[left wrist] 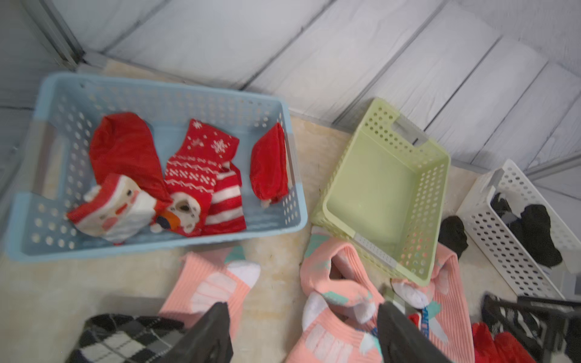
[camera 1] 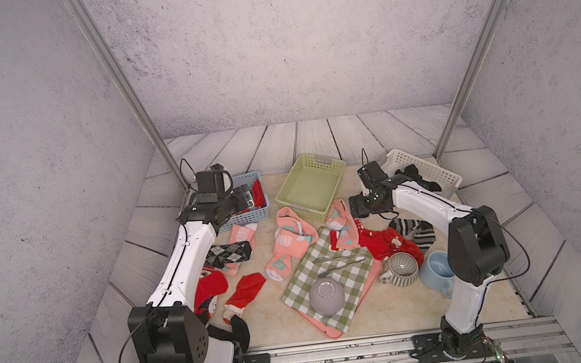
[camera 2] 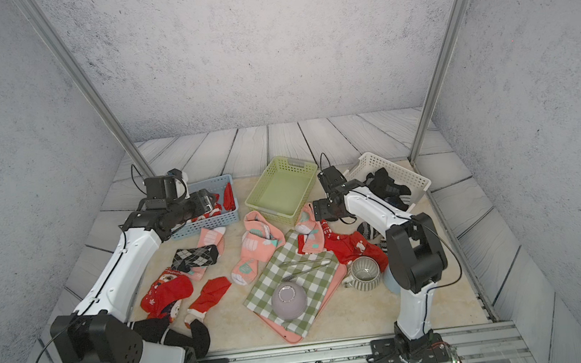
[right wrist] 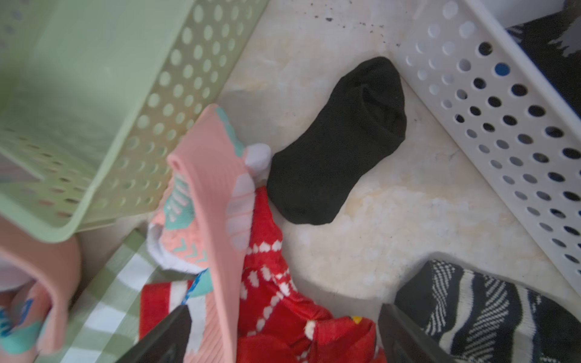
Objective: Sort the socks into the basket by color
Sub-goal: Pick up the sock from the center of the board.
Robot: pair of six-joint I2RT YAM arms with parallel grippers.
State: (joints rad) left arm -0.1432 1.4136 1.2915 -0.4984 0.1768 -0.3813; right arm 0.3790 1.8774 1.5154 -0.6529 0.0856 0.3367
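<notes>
My left gripper (left wrist: 301, 314) hangs open and empty just in front of the blue basket (left wrist: 157, 248), which holds several red socks (left wrist: 201, 176). Below its fingers lie pink socks (left wrist: 217, 283) and an argyle sock (camera 1: 230, 252). The green basket (camera 1: 310, 187) is empty. The white basket (camera 1: 425, 170) holds black socks. My right gripper (right wrist: 284, 314) is open above a red sock (right wrist: 270, 283) and a pink sock (right wrist: 213, 176), beside a plain black sock (right wrist: 339, 141) and a striped black-white sock (right wrist: 471, 308). More red socks (camera 1: 212, 288) lie at the front left.
A pink tray (camera 1: 336, 332) at the front carries a green-checked cloth (camera 1: 331, 256), an upturned grey bowl (camera 1: 326, 295) and metal tongs (camera 1: 341, 260). A striped mug (camera 1: 401, 268) and a blue mug (camera 1: 438, 270) stand to its right, by the right arm.
</notes>
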